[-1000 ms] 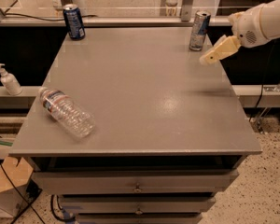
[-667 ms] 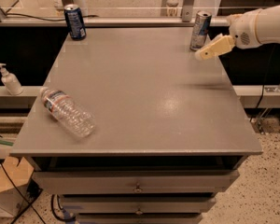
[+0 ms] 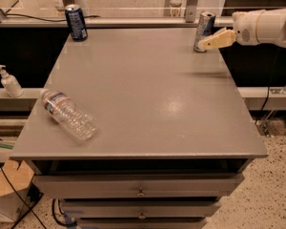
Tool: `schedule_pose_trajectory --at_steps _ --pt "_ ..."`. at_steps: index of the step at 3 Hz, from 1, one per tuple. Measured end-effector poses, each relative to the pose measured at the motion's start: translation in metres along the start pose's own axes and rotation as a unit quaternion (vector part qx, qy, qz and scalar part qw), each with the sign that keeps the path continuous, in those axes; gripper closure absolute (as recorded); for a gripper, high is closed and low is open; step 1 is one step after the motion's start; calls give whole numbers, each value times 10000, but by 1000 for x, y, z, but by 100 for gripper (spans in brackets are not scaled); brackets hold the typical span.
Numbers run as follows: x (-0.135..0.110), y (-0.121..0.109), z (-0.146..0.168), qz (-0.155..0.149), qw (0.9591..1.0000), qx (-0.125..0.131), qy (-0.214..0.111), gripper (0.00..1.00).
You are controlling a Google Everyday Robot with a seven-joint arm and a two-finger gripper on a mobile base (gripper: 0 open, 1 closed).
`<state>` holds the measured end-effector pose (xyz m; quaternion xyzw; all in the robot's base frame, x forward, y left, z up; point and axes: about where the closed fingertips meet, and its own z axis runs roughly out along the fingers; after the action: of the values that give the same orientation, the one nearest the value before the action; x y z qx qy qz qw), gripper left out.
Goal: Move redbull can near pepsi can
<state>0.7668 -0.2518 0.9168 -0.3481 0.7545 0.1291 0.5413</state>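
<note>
tabletop (image 3: 148,85): redbull can (image 3: 205,26) beside fingers (image 3: 213,41)

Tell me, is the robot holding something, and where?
Cannot be told. The gripper is beside the redbull can, low on its right side; no hold shows.

No text, number or sign can be read anywhere in the view. The pepsi can (image 3: 76,23) at the far-left table corner shows white and red markings on dark blue but no letters. The redbull can (image 3: 203,30) at the far right shows blue and silver panels only, and the lying water bottle (image 3: 69,114) has a label band of colours, no words. The gripper (image 3: 213,41), just beside the redbull can's lower right side, carries no readable marking.
</note>
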Motion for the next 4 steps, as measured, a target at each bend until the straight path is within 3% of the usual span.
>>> schedule_pose_trajectory --at_steps 1,3,4 --pt "0 -16 22 178 9998 27 -123 0" --pt "1 -18 66 321 9993 -160 -62 0" --pt "-4 -14 76 382 9988 -286 -83 26"
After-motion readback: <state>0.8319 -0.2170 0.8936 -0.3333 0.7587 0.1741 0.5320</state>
